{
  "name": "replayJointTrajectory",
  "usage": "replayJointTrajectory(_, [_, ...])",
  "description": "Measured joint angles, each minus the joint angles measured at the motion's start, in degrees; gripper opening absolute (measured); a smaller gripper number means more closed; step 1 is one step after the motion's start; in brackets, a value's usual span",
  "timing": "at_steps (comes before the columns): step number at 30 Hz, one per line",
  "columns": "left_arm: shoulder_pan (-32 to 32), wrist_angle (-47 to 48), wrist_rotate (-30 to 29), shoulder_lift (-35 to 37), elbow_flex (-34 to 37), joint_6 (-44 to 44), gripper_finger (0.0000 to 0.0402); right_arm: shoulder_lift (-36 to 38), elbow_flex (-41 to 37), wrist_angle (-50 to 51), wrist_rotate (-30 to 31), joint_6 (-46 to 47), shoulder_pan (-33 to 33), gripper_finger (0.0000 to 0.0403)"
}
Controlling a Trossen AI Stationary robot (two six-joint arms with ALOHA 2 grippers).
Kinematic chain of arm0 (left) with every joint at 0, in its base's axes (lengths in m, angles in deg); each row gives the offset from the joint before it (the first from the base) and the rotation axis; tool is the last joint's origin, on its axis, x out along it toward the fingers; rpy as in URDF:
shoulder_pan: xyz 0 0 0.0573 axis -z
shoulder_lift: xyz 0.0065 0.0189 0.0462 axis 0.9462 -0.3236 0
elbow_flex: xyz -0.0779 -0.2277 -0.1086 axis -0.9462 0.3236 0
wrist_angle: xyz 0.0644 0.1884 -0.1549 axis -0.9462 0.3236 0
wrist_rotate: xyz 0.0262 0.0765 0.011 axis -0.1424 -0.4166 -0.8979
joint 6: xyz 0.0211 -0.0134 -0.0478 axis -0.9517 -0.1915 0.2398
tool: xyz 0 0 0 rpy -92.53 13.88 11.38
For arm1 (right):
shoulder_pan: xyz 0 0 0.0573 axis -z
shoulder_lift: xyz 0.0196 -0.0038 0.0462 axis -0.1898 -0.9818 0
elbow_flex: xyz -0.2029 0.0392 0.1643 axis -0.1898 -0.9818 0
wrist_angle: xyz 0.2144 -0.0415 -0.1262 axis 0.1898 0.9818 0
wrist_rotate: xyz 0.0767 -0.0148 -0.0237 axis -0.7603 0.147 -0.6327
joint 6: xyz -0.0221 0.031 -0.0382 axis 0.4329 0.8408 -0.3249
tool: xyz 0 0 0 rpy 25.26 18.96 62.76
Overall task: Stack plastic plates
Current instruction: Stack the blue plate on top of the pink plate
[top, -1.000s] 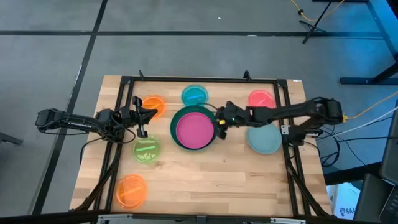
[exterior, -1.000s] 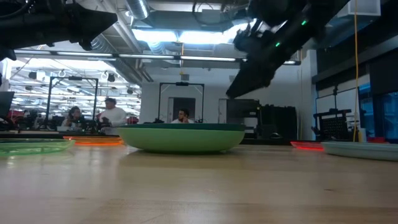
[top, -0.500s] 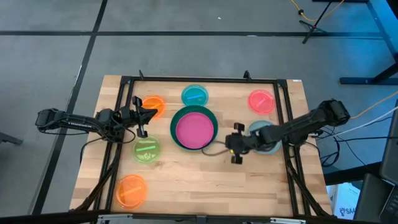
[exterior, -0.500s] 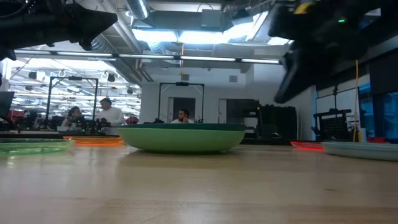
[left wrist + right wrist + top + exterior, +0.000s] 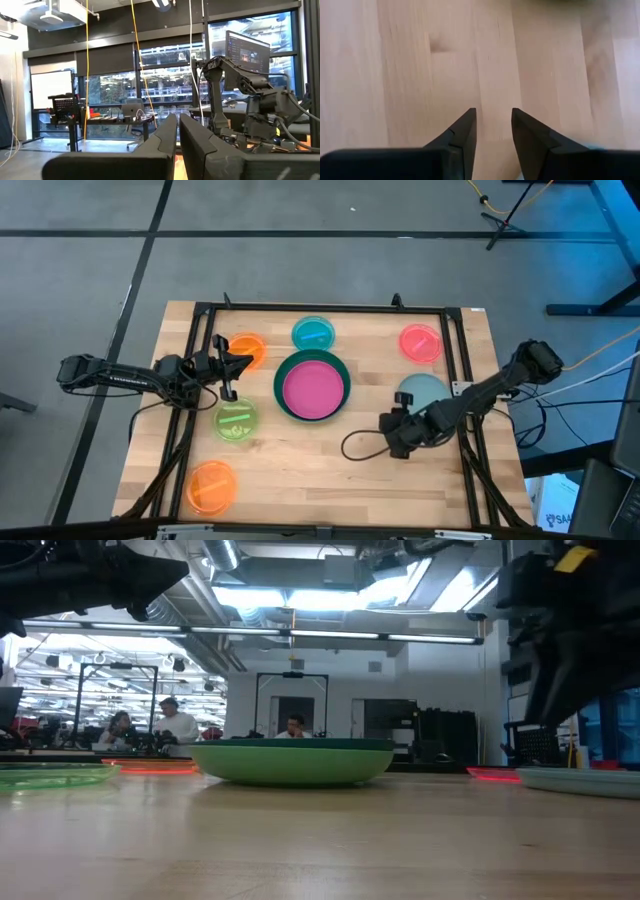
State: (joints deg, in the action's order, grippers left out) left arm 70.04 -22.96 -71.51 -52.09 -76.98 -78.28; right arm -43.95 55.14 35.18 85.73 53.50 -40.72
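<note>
A magenta plate (image 5: 313, 389) lies inside a dark green plate (image 5: 281, 392) at the table's middle; in the low view the stack's wall (image 5: 290, 765) looks light green. Single plates rest flat around it: orange (image 5: 248, 350), blue (image 5: 314, 333), pink (image 5: 420, 342), grey-blue (image 5: 427, 396), lime (image 5: 236, 421) and a second orange (image 5: 211, 486). My right gripper (image 5: 392, 439) hangs open over bare wood (image 5: 492, 75), near-left of the grey-blue plate. My left gripper (image 5: 229, 372) waits shut between the orange and lime plates (image 5: 177, 132).
A dark metal frame (image 5: 330, 308) borders the wooden table top. A black cable loop (image 5: 356, 446) hangs from the right arm over the wood near the stack. Bare wood lies along the near edge (image 5: 330, 490). People sit in the room beyond (image 5: 180, 725).
My right gripper has swung from the right rim of the magenta and green stack toward the table's near edge and right, ending over bare wood beside the grey-blue plate. The plates have stayed where they were.
</note>
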Motion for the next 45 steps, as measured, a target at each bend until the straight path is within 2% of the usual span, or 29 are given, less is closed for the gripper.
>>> replayJointTrajectory(6, [0.00, 0.00, 0.00, -0.01, 0.00, 0.00, 0.0014, 0.00, 0.00, 4.96, 0.00, 4.92, -2.78, 0.0112])
replayJointTrajectory(13, [0.00, 0.00, 0.00, 0.00, 0.00, 0.00, 0.0014, 0.00, 0.00, 6.98, -0.55, 6.48, -3.37, 0.0112])
replayJointTrajectory(16, [0.00, 0.00, 0.00, -0.01, 0.00, 0.00, 0.0014, 0.00, -0.84, 7.12, 0.91, 6.70, -3.21, 0.0112])
replayJointTrajectory(20, [-0.02, 0.00, -0.01, -0.01, 0.00, 0.00, 0.0014, -0.02, -3.90, 8.68, 2.62, 12.05, -3.19, 0.0112])
replayJointTrajectory(31, [-0.02, 0.00, 0.00, -0.01, 0.00, 0.00, 0.0014, -0.04, -11.91, 3.62, 4.34, 18.68, -3.19, 0.0112])
replayJointTrajectory(42, [-0.02, -0.02, 0.00, 0.00, 0.00, 0.00, 0.0014, 0.01, -16.31, -1.02, 4.21, 19.99, -3.22, 0.0111])
replayJointTrajectory(45, [0.00, -0.02, 0.00, 0.00, 0.00, 0.00, 0.0014, 0.07, -16.61, -1.35, 4.30, 19.36, -3.26, 0.0098])
